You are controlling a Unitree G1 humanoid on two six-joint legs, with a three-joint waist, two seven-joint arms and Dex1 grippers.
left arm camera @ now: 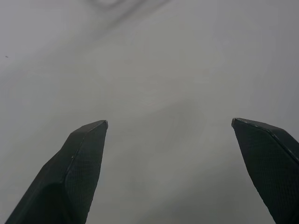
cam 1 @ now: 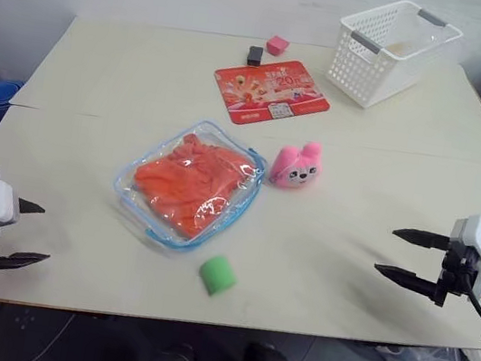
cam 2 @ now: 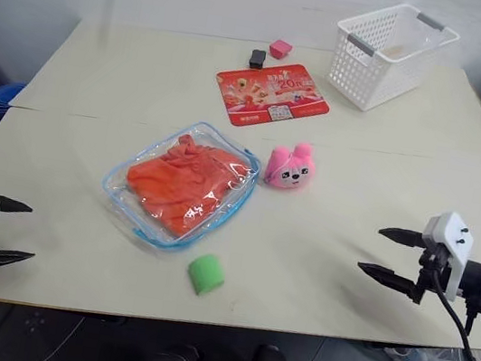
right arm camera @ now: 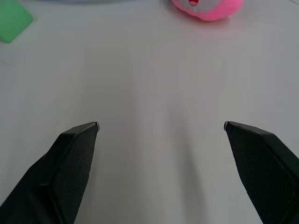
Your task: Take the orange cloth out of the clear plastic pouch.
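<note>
The clear plastic pouch (cam 1: 189,183) with light blue piping lies flat on the table a little left of centre. The orange cloth (cam 1: 192,184) is crumpled inside it. My left gripper (cam 1: 36,232) hangs open at the table's near left corner, well left of the pouch, with nothing between its fingers. My right gripper (cam 1: 396,253) is open over the near right part of the table, pointing left toward the pouch and far from it. In the right wrist view, bare tabletop lies between the fingers (right arm camera: 70,158).
A pink plush toy (cam 1: 295,164) sits just right of the pouch. A green block (cam 1: 217,275) lies near the front edge. Farther back are a red printed card (cam 1: 271,92), a black block (cam 1: 255,55), a pink block (cam 1: 277,45) and a white lattice basket (cam 1: 394,51).
</note>
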